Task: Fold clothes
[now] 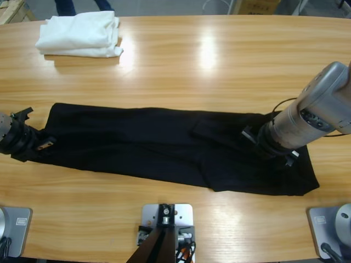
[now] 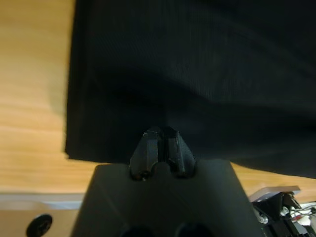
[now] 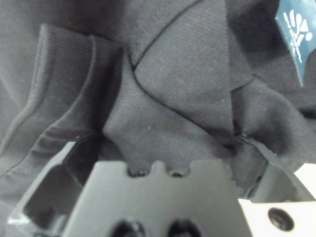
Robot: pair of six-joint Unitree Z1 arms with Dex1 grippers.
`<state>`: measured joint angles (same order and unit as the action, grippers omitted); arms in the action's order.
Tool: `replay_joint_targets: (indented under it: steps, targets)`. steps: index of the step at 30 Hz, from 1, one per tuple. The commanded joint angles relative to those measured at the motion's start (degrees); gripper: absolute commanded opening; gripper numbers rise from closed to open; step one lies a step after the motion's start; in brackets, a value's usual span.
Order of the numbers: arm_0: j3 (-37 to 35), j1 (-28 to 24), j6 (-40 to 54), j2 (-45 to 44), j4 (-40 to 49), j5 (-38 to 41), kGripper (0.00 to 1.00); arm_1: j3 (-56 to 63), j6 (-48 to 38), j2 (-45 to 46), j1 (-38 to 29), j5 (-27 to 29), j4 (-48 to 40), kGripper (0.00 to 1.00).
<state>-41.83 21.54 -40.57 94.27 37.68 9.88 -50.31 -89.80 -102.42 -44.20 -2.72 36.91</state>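
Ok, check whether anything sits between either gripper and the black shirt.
Nothing visible does. The left gripper is shut at the edge of the black polo shirt, and the right gripper is already down in its fabric. The white folded pile lies apart at the table's far side.

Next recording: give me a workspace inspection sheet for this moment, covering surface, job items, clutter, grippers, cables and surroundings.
Surface: long wooden table, with glare patches along the far side.
Job's things: black polo shirt lying flat as a long narrow band across the table; a blue neck tag shows in the right wrist view.
Clutter: folded white garment pile at the far left corner, apart from the shirt.
Grippers: left gripper shut, jaws together over the shirt's left end; right gripper open, with a fold of shirt fabric between its jaws.
Cables: a black cable loops beside the right arm.
Surroundings: a person's legs beyond the far edge.
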Motion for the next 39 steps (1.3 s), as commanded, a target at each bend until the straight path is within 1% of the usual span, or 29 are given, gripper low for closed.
replay_joint_targets:
  steps: [1,3,6,10,13,16,17,23,25,26,29,30,33,36,38,39]
  targets:
    - [-2.0,2.5,-6.2,6.4,4.3,-5.5,0.0,2.3,0.7,-2.5,0.5,-1.0,-1.7,0.982]
    - [-3.7,1.4,-6.7,7.5,6.1,-6.3,0.0,2.9,0.6,-1.7,0.5,-0.9,-1.7,0.982]
    - [-3.9,-2.1,-6.7,8.4,5.9,-6.3,0.0,3.8,0.4,-1.3,0.5,-1.0,-2.3,0.977]
    - [-4.0,-4.3,-6.7,10.9,5.4,-6.8,0.0,4.4,0.3,-0.2,0.6,-0.9,-2.4,0.973]
    - [-4.7,-5.1,-6.6,11.9,6.9,-6.8,0.0,4.4,0.3,0.2,0.9,-0.9,-2.4,0.973]
    - [-4.4,-10.5,-7.4,11.7,7.2,-6.2,0.0,4.6,0.5,0.9,1.9,-0.7,-2.3,0.973]
    - [-4.3,-11.5,-7.4,11.6,7.3,-5.7,0.0,4.8,0.7,1.1,2.3,-0.6,-2.3,0.973]
    - [-4.1,-13.1,-7.9,9.6,8.2,-4.4,0.0,6.3,1.2,1.4,3.0,-0.5,-2.7,0.973]
    - [-4.1,-13.6,-8.3,7.2,8.5,-4.5,0.0,6.2,1.2,1.5,3.0,-0.5,-3.0,0.973]
    - [-4.4,-14.5,-7.8,4.1,9.3,-4.6,0.0,6.1,1.3,1.6,3.0,-0.5,-3.0,0.973]
    - [-8.8,-15.6,-3.2,-6.5,15.2,-5.5,0.0,5.5,3.0,3.0,3.0,-0.3,-2.0,0.999]
    - [-9.8,-15.9,-2.5,-9.0,16.2,-5.6,0.0,5.4,3.5,3.8,3.0,0.0,-0.4,1.0]
    - [-11.0,-16.0,-1.6,-13.7,17.9,-5.6,0.0,-1.2,6.3,7.1,3.0,2.6,10.0,1.0]
    - [-11.8,-14.5,-1.5,-13.6,17.7,-5.5,0.0,-6.9,11.1,10.9,2.4,4.1,14.4,1.0]
    - [-12.2,-12.7,-1.5,-11.6,16.3,-4.8,0.0,-9.3,15.7,12.8,2.0,3.1,14.5,1.0]
    - [-12.1,-12.3,-0.7,-10.0,14.9,-3.8,0.0,-10.7,18.7,13.5,1.8,1.4,14.5,1.0]
